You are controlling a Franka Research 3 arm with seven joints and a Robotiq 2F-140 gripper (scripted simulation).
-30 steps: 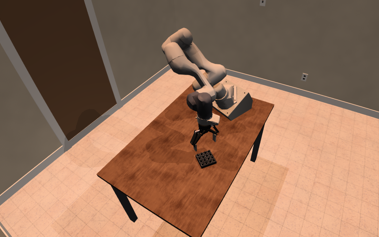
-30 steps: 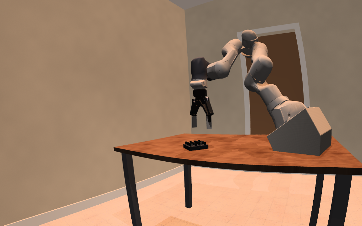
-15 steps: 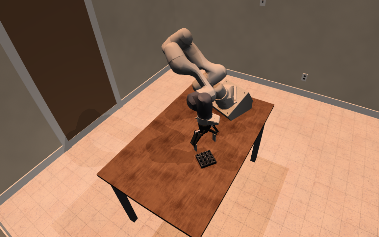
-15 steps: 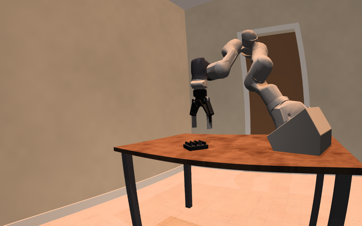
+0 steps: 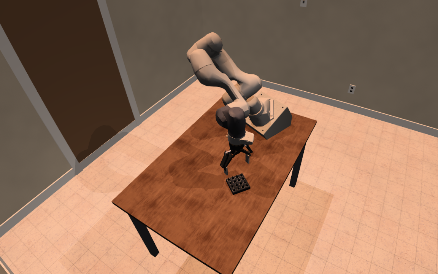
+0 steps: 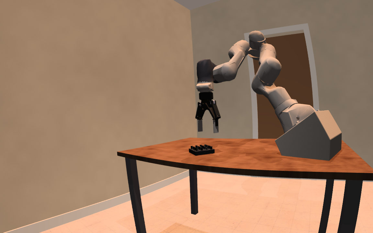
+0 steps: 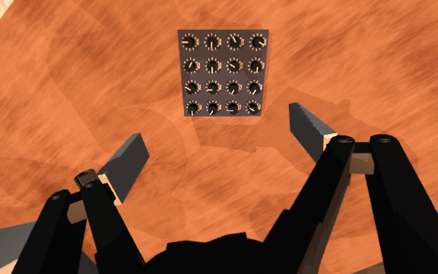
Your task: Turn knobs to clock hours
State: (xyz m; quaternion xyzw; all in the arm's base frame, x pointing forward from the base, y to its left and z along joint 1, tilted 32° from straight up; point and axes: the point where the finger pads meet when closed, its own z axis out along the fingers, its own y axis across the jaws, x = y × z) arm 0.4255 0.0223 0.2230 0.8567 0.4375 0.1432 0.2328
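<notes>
The knob box (image 5: 242,190) (image 6: 200,152) (image 7: 223,53) is a small dark square block with four rows of four black knobs, each with a white line. It stands flat on the wooden table (image 5: 180,211) (image 6: 254,162) (image 7: 52,114). In the wrist view it lies ahead of the fingers, square to the picture. The printed names are too small to read, so I cannot tell which knobs are C1 and B2. My gripper (image 5: 235,165) (image 6: 208,129) (image 7: 214,131) is wide open and empty. It points down and hangs well above the table, just short of the box on the robot's side.
The robot's grey base block (image 5: 275,122) (image 6: 312,136) stands at the far end of the table. The box sits near the table's right long edge in the top view. A brown door is in the wall beyond the table.
</notes>
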